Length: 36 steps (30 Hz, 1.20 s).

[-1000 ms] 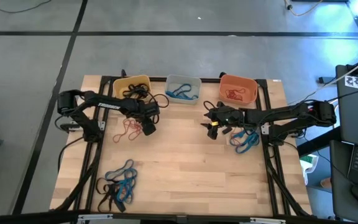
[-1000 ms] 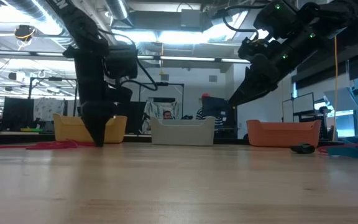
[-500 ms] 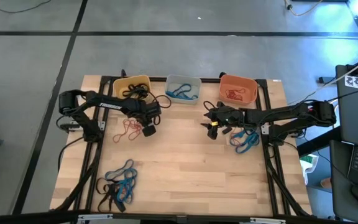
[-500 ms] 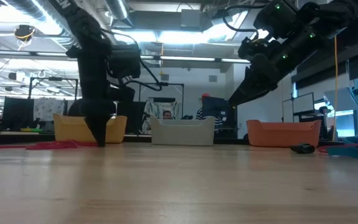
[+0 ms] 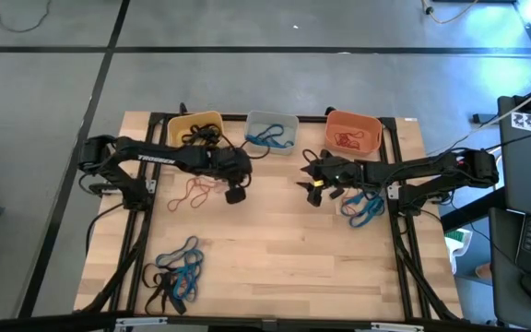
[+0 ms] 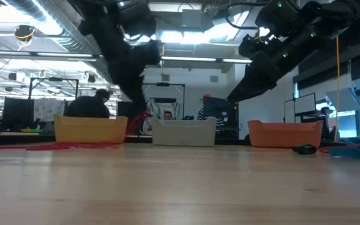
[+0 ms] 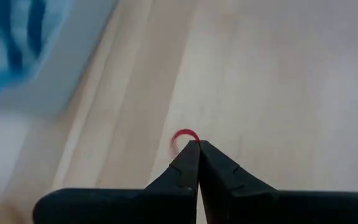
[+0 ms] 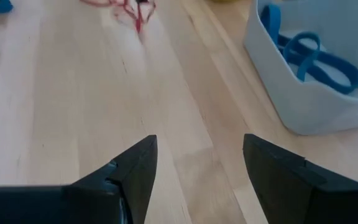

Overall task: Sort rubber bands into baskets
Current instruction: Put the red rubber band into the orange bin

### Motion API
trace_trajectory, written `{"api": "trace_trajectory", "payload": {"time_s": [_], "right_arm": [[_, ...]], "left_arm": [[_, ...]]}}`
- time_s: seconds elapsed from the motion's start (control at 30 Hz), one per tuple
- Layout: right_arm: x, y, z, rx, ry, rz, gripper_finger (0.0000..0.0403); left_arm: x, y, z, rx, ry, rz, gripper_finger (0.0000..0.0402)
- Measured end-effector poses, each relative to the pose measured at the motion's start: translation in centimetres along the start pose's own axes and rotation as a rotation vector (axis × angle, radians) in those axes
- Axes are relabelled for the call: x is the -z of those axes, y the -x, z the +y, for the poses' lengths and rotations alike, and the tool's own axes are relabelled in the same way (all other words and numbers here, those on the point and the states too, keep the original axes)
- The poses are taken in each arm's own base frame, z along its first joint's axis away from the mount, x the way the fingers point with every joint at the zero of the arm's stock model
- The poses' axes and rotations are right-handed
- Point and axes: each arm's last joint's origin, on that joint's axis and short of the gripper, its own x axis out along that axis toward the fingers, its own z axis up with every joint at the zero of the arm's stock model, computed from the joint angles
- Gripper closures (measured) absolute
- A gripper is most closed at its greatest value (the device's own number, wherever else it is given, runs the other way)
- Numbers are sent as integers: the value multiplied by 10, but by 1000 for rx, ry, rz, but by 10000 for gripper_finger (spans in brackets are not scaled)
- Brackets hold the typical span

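The left gripper (image 7: 197,144) is pinched together on a red rubber band (image 7: 184,135), lifted mid-frame in the high view, below the grey basket (image 5: 272,121). With so thin a grip the band could slip free on the way to the orange basket (image 5: 353,123) at upper right. How much of the loop is caught is hard to see. The right gripper (image 8: 199,163) waits with fingers apart.

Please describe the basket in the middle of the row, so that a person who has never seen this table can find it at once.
Along the far edge of the wooden table stand three small tubs in a row. The middle one is the pale grey basket, between the yellow basket and the orange basket. Only it holds blue rubber bands.
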Motion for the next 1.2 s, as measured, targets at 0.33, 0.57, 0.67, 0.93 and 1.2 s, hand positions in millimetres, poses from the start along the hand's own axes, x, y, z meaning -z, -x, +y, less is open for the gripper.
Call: {"api": "trace_trajectory", "payload": {"time_s": [0.33, 0.57, 0.67, 0.93, 1.2], "right_arm": [[-10, -4, 5, -111, 41, -116, 166], [-8, -26, 9, -158, 78, -175, 166], [-6, -35, 11, -176, 85, -206, 166], [-11, -54, 17, -262, 95, -262, 166], [-18, -62, 23, -388, 117, -282, 166]], "left_arm": [[-29, 7, -18, 176, -107, -317, 398], [-40, 13, -25, 232, -130, -446, 399], [-42, 14, -29, 238, -153, -476, 397], [-47, 13, -34, 242, -172, -534, 397], [-48, 12, -33, 236, -162, -539, 397]]}}
